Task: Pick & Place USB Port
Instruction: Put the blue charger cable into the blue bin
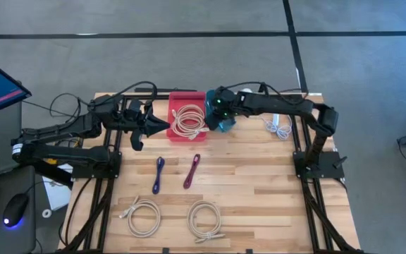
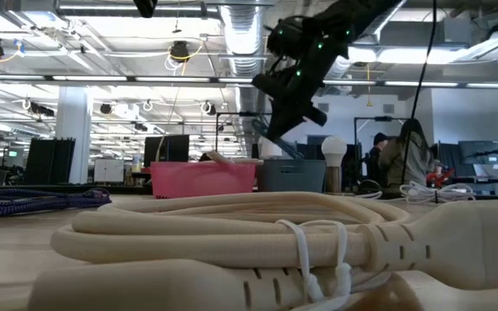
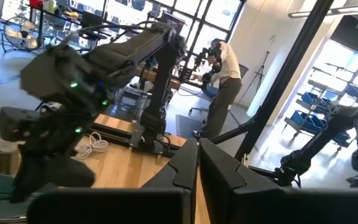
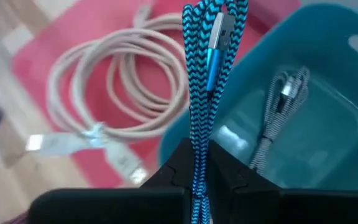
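My right gripper [image 1: 216, 115] hangs above the teal bin [image 4: 316, 93], beside the pink tray [image 1: 178, 99], and is shut on a blue-and-black braided USB cable [image 4: 205, 81]. The cable is folded into a bundle, with its metal plug [image 4: 221, 28] at the far end. A grey braided cable [image 4: 279, 102] lies in the bin. A beige cable coil [image 4: 114, 93] lies in the tray. My left gripper [image 3: 197, 165] stays shut and level at the table's far left, touching nothing. My right gripper pinches the folded blue cable bundle [image 4: 199, 140] between its two fingers, several strands together. The fingers slant down from the table's right side, and the strands run along them and out past their tips. The bundle is lifted clear, above the bin's wall next to the tray.
A dark blue cable and a purple cable [image 1: 158, 174] [image 1: 192, 171] lie mid-table. Two beige coils [image 1: 143, 215] [image 1: 204, 219] lie near the front edge, and a white cable [image 1: 279, 127] lies at the far right. People stand in the room behind.
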Robot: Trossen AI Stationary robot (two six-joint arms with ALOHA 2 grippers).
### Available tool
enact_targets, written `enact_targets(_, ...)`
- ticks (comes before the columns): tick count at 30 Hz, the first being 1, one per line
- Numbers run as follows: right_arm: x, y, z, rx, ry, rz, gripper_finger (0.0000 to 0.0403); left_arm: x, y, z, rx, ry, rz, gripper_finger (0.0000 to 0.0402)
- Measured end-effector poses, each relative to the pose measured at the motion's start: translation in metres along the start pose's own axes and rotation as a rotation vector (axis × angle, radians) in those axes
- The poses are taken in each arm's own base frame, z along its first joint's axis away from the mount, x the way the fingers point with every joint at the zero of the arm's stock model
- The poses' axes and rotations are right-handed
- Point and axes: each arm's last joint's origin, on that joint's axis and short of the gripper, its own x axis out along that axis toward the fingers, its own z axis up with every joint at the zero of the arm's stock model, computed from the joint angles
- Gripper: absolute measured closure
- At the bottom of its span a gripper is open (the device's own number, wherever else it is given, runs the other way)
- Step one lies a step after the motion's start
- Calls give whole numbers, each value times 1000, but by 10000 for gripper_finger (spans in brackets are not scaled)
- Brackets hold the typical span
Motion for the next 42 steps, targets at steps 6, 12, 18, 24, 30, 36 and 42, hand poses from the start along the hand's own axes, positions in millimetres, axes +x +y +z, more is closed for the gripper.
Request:
enact_targets(6,10,-22,10,53,-39,-23,394,0,0,0,0,0,0,385)
enact_targets(12,10,-46,22,109,-91,-58,394,0,0,0,0,0,0,385)
enact_targets(18,18,-54,20,129,-65,-73,394,0,0,0,0,0,0,385)
enact_targets(24,27,-55,16,128,-35,-79,394,0,0,0,0,0,0,385)
enact_targets(30,43,-57,11,135,-1,-90,394,0,0,0,0,0,0,385)
enact_targets(36,54,-56,5,136,35,-97,376,0,0,0,0,-1,-1,385)
enact_targets(42,54,-52,6,133,17,-89,320,0,0,0,0,-1,0,385)
